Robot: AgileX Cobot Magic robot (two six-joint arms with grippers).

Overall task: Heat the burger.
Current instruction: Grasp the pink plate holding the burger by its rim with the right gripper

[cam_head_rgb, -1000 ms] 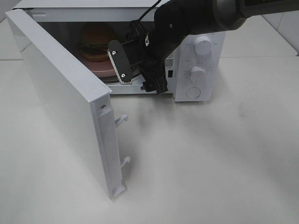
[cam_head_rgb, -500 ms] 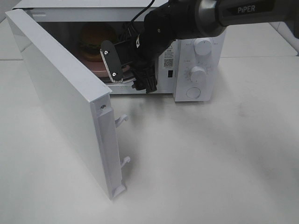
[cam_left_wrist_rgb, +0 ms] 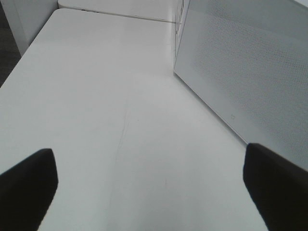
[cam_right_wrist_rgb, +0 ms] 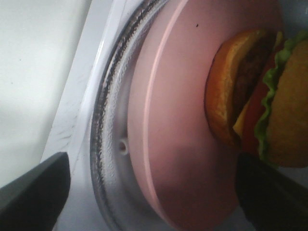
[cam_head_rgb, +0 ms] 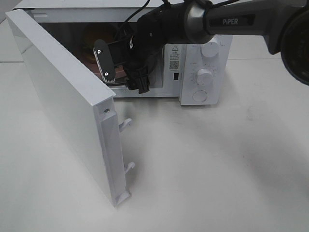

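The burger [cam_right_wrist_rgb: 255,96], with a golden bun, green lettuce and a dark patty, sits on a round pink plate [cam_right_wrist_rgb: 178,144] on the glass turntable [cam_right_wrist_rgb: 106,134] inside the microwave [cam_head_rgb: 203,53]. My right gripper [cam_head_rgb: 120,72] is open in the microwave's opening, just in front of the plate, and holds nothing. In the right wrist view [cam_right_wrist_rgb: 149,197] its two fingertips stand wide apart on either side of the plate's edge. In the exterior view only a brown patch of the burger [cam_head_rgb: 96,36] shows behind the gripper. My left gripper [cam_left_wrist_rgb: 151,192] is open and empty above the table.
The microwave door [cam_head_rgb: 58,96] stands wide open and swings out to the front left. Its meshed window [cam_left_wrist_rgb: 250,72] is close beside my left gripper. Two knobs and a button are on the microwave's right panel [cam_head_rgb: 205,75]. The white table [cam_head_rgb: 217,159] spreads in front.
My right gripper has moved left across the microwave opening towards the burger and now covers most of it. The door and burger have not moved.
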